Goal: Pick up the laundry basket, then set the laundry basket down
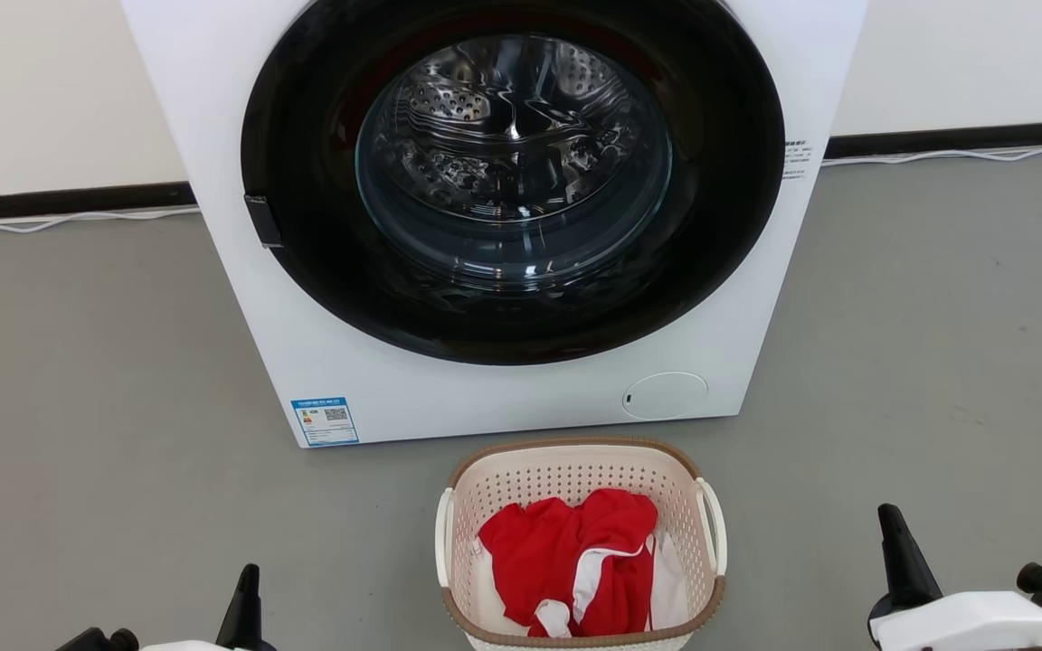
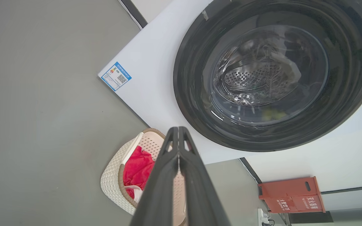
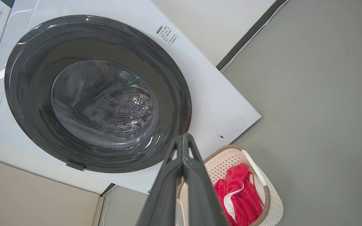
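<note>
Grey floor (image 1: 105, 362) bore the whole workspace. At the left, the left gripper (image 2: 178, 131) was clenched on nothing, its two dark fingers pressed together along their length, and it hung low, well apart from the laundry basket (image 1: 566, 479). The basket stood upright on the floor at the centre, just in front of the white washing machine (image 1: 503, 398). A red and white garment (image 1: 566, 551) lay inside it. Its left handle (image 1: 442, 533) and right handle (image 1: 713, 533) were free of any contact. At the right, the right gripper (image 3: 183, 136) was likewise clenched and empty, clear of the basket.

As a judgement, this arrangement fitted two stages equally: a basket waiting on the floor for its lift, or a basket already set down with both arms clear of it. The views did not settle which, so no move could be prescribed. Any grasp of a handle would have required the fingers to part beforehand.

The head view cut off the basket's lower body and base at its bottom edge, along with most of both gripper bodies. In each wrist view, that arm's own fingers crossed part of the basket. Anything beneath the garment was hidden. Reflections on the door glass made the drum's contents hard to read.
</note>
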